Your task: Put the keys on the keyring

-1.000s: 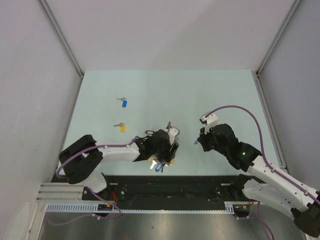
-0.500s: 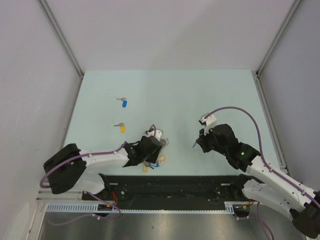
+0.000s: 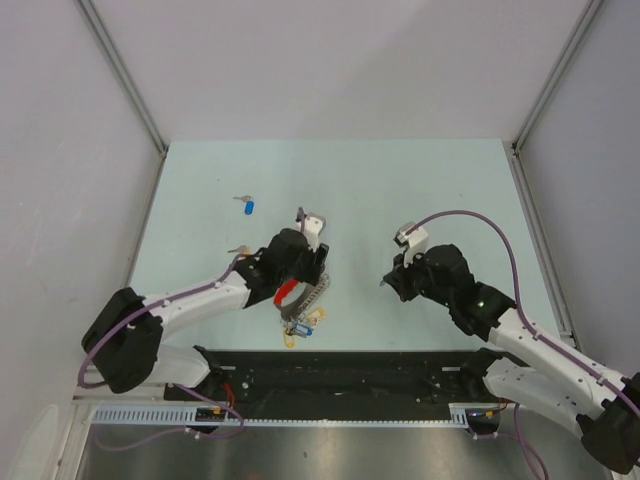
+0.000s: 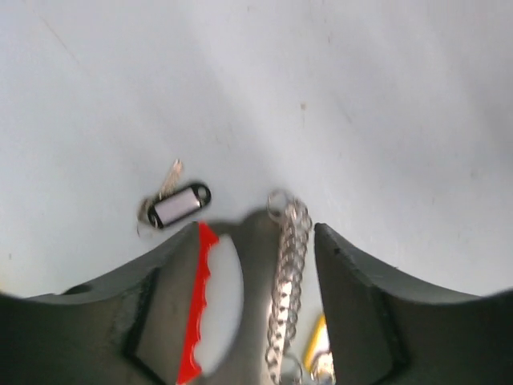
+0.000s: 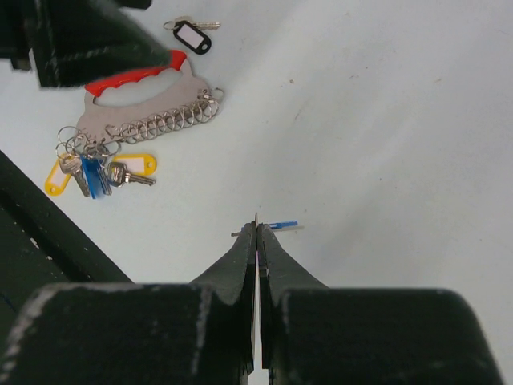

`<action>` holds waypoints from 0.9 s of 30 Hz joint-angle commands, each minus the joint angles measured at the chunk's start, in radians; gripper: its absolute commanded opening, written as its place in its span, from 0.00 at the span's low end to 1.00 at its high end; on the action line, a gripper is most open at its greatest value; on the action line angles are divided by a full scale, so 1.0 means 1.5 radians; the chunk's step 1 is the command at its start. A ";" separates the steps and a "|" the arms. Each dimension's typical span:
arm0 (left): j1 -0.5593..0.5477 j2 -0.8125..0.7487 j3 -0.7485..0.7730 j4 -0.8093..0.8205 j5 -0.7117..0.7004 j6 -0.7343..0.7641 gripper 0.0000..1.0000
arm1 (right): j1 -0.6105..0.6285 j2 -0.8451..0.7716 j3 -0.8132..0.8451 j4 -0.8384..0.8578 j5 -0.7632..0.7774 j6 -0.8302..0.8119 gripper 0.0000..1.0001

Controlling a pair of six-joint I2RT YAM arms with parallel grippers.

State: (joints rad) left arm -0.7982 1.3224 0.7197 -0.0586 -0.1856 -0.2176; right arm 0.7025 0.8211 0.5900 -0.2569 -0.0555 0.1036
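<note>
The large silver metal keyring with a red plastic arc [image 4: 193,321] is below the left gripper [image 4: 256,230], jaws parted wide.

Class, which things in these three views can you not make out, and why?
- Left wrist view: the keyring is blurred and cut off by the bottom edge; whether the left fingers touch it is unclear.
- Right wrist view: a blue sliver at the tips of the shut right fingers, held or lying beneath, unclear.
- Top view: the keys too small to count.
</note>
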 commanded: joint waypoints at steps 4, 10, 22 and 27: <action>0.049 0.123 0.079 0.079 0.153 0.076 0.56 | -0.002 0.027 -0.002 0.055 -0.028 -0.001 0.00; 0.049 0.181 0.094 0.079 0.164 0.083 0.56 | -0.004 0.044 -0.002 0.058 -0.036 -0.008 0.00; 0.044 0.273 0.144 0.044 0.190 0.089 0.24 | -0.007 0.010 -0.006 0.025 -0.026 -0.005 0.00; 0.021 0.258 0.124 0.013 0.167 0.083 0.23 | -0.007 -0.018 -0.014 0.010 -0.024 -0.001 0.00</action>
State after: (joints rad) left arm -0.7391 1.7336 0.9005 -0.0120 0.0589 -0.0948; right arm 0.6956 0.8341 0.5739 -0.2276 -0.0990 0.0971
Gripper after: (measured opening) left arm 0.238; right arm 0.009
